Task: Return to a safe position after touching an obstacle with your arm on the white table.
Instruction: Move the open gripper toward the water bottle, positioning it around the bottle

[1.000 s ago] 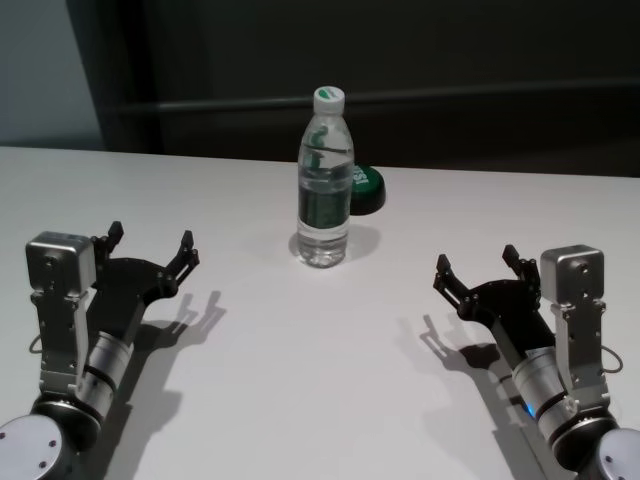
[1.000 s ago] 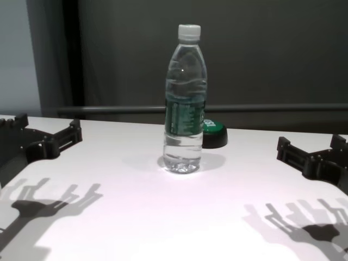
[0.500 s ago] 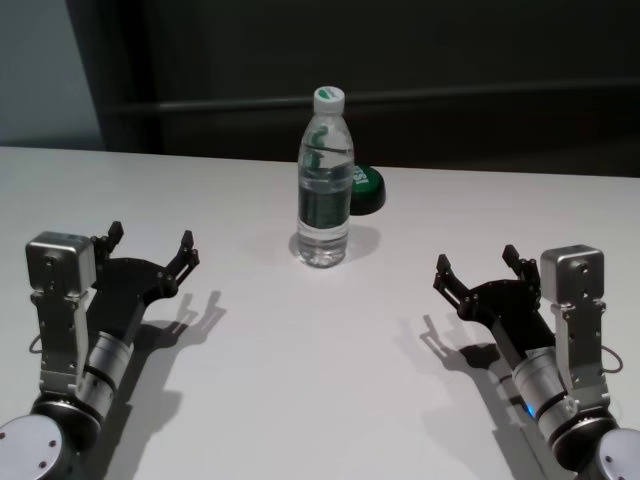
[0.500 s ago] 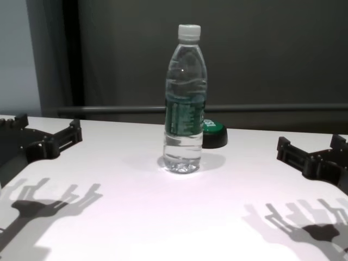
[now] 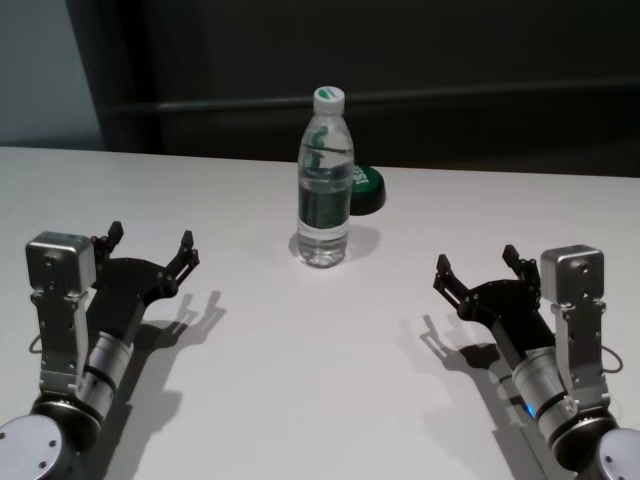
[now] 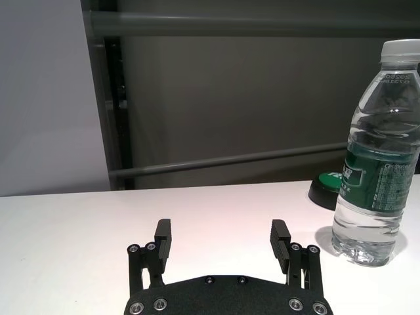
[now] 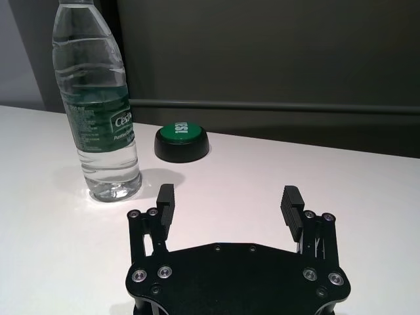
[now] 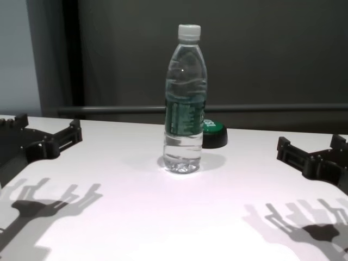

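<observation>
The obstacle, a tall clear water bottle (image 5: 325, 180) with a white cap and dark green label, stands upright in the middle of the white table (image 5: 300, 380). It also shows in the chest view (image 8: 185, 103), the left wrist view (image 6: 377, 157) and the right wrist view (image 7: 98, 108). My left gripper (image 5: 150, 248) is open and empty, low over the table at the near left, well apart from the bottle. My right gripper (image 5: 478, 268) is open and empty at the near right, also apart from it. Both show open in the wrist views (image 6: 223, 239) (image 7: 228, 200).
A low black round puck with a green top (image 5: 366, 188) sits just behind and right of the bottle; it also shows in the chest view (image 8: 213, 134) and the right wrist view (image 7: 182, 141). A dark wall with a grey rail (image 8: 272, 109) runs behind the table's far edge.
</observation>
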